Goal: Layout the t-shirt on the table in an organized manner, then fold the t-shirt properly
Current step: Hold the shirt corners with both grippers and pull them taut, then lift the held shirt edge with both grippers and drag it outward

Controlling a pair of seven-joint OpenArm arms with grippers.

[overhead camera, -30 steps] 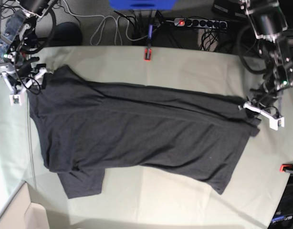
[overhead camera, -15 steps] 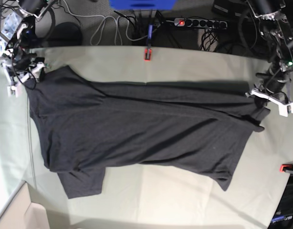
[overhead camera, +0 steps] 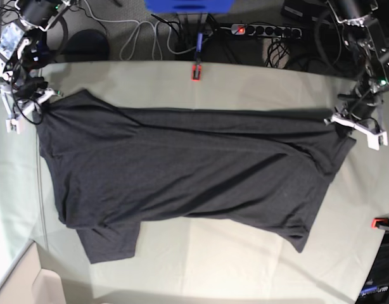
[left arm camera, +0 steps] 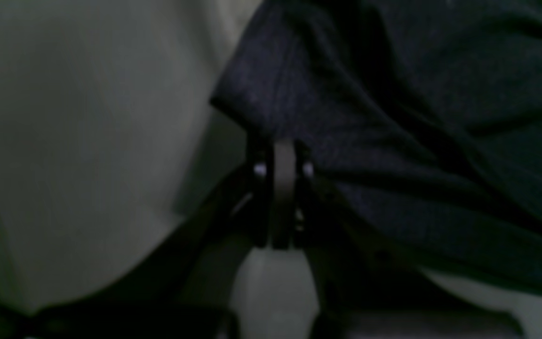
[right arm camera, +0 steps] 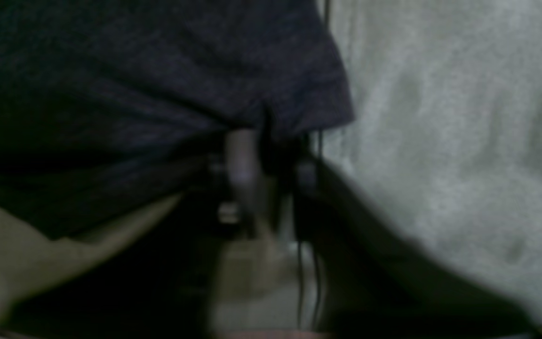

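- Across the table (overhead camera: 245,85) the shirt (overhead camera: 182,171) lies spread long-ways, plain dark side up, one sleeve poking out at the near-left corner (overhead camera: 109,244). Print not visible.
- Just changed: shirt is pulled tauter vs. a sec ago. Its top edge still peaks up near the R gripper, but the slack folds by the base view's right end have mostly gone.
- R gripper (overhead camera: 23,111), on base view's left, was standing wide beside the corner a sec ago; now it's closing on the shirt's corner. R wrist cam confirms: jaws closing around the cloth.
- L gripper (overhead camera: 354,125), base view's right, has stayed clamped on the opposite corner and moved outward and up toward the table edge.
- Meaning, my read: layout phase, not folding yet. One end is held and the other is about to be, so a stretch-and-smooth is under way; lower hem and the sleeve look uneven, so more straightening is likely needed.
- Base view only: whole shirt outline, remaining diagonal creases, red clamp (overhead camera: 196,72) at far edge.
- Wrist views only: actual bite. L wrist cam shows fingers (left arm camera: 282,188) pressed together w/ a fabric edge caught at the tips, ridges fanning away. Both wrist views dark and blurry; how deep the grip goes, can't tell.
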